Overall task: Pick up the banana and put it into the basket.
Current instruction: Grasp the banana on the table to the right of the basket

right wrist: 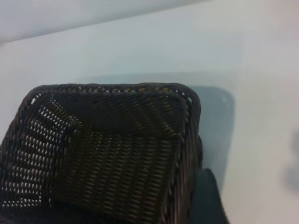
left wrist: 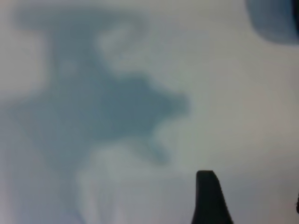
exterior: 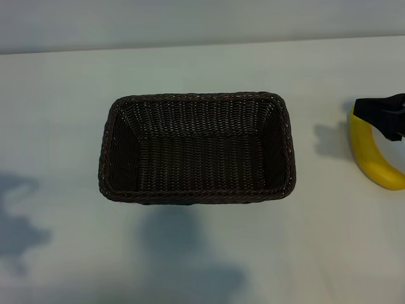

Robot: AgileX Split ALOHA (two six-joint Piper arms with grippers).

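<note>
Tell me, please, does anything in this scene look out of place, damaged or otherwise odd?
Nothing stands out. The basket sits upright, empty and intact on the table. The banana lies to its right at the picture's edge, with something black across its upper end.

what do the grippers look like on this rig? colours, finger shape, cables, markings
Little shows. The right gripper is matte black at the exterior view's right edge: blocky, angular parts, no visible markings or cables. The right wrist view shows one black finger with a rounded tip. The left wrist view shows a similar dark, tapering, round-topped finger. Neither arm's body is in view.
</note>
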